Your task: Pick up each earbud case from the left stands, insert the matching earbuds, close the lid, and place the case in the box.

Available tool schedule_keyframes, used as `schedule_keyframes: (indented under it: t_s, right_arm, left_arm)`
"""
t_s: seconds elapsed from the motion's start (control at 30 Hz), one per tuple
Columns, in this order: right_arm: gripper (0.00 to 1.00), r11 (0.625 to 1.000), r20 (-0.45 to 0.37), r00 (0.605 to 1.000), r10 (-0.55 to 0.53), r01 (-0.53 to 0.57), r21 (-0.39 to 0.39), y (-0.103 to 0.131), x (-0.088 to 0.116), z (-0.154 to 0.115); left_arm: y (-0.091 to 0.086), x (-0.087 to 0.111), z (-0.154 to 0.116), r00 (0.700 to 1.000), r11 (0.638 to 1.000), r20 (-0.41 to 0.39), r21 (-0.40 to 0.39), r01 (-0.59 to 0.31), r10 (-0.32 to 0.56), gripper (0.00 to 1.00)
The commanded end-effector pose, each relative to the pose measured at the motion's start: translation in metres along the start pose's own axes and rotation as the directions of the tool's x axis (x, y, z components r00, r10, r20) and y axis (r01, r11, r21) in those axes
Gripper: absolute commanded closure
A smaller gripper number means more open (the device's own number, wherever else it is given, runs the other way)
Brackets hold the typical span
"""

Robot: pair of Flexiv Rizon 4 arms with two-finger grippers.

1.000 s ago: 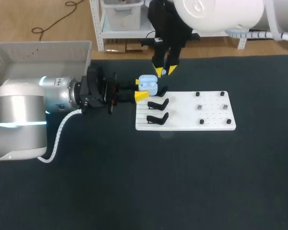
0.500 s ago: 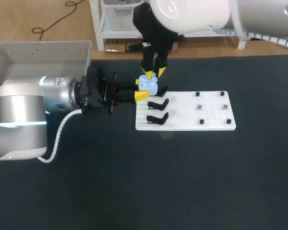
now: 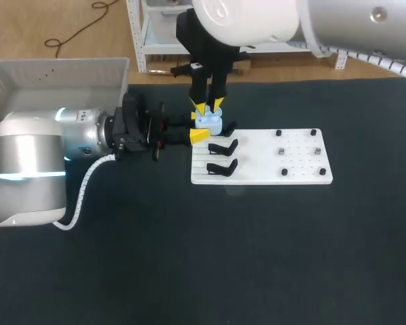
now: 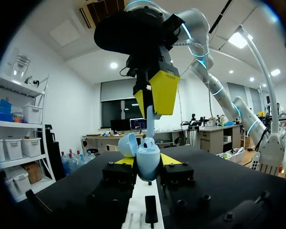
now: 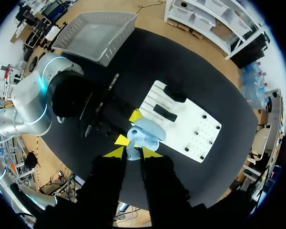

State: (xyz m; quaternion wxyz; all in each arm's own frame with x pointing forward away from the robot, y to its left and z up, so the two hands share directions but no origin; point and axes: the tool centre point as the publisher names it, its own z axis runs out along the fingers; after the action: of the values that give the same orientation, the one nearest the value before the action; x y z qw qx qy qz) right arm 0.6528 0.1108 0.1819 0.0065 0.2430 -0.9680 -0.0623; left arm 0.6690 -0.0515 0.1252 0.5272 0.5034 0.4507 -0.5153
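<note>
Left wrist view: the case [image 4: 148,165], judged light and slick, was pinched at its sides by the left gripper [image 4: 147,160], an earbud [image 4: 150,128] by the right gripper [image 4: 151,110].

A white board [image 3: 257,164] lies flat on the dark table [image 3: 223,257], toward its far middle.

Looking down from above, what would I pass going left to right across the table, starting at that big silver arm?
Left arm → light-blue earbud case → small black pegs on the right part of the white board.
</note>
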Motion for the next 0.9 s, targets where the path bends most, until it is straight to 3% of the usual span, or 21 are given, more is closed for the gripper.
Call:
schedule_keyframes:
  t_s: [0.03, 0.9]
  right_arm:
    - [1.0, 1.0, -0.005, 1.0, 0.002, -0.002, 0.004, -0.0004, -0.0027, 0.0013]
    - [1.0, 1.0, -0.033, 0.999, 0.002, -0.001, 0.021, -0.0026, -0.0051, 0.0097]
  left_arm:
    - [0.0002, 0.0003, 0.0002, 1.0, 1.0, -0.001, 0.0, 0.0, 0.0, 1.0]
    - [0.0002, 0.0003, 0.0002, 1.0, 1.0, -0.001, 0.0, 0.0, 0.0, 1.0]
